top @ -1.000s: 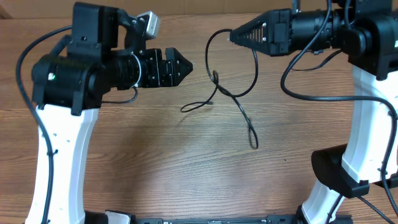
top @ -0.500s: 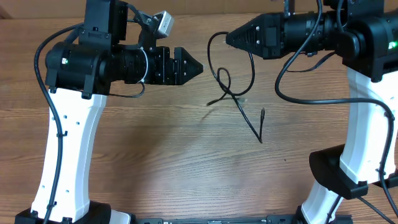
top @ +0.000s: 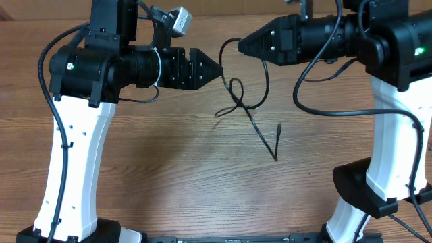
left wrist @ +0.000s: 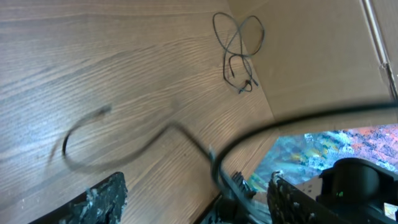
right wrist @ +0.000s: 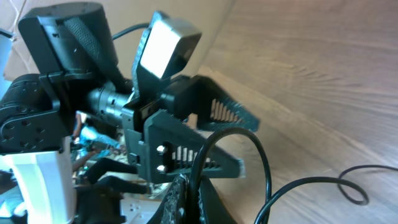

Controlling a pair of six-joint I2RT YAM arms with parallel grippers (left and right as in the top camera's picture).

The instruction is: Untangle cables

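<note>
The thin, limp black cable [top: 260, 134] hangs feather-light from the clamped jaws of the right gripper [top: 243, 46], and the left gripper [top: 217, 67], jaws wide, should likely nip the strand between them.

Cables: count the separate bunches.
2. The held bunch hangs from the right gripper over mid-table; the loose bunch lies by the cardboard wall, left wrist view. Others may be hidden.

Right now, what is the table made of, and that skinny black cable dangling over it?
The table looks like wood or a wood-look laminate. It is brown with wavy grain lines and a dull, matte surface, but I cannot tell which of the two it is. The cable probably has a rubbery plastic coating, smooth and black. It bends into loose loops, so it seems soft and floppy.
</note>
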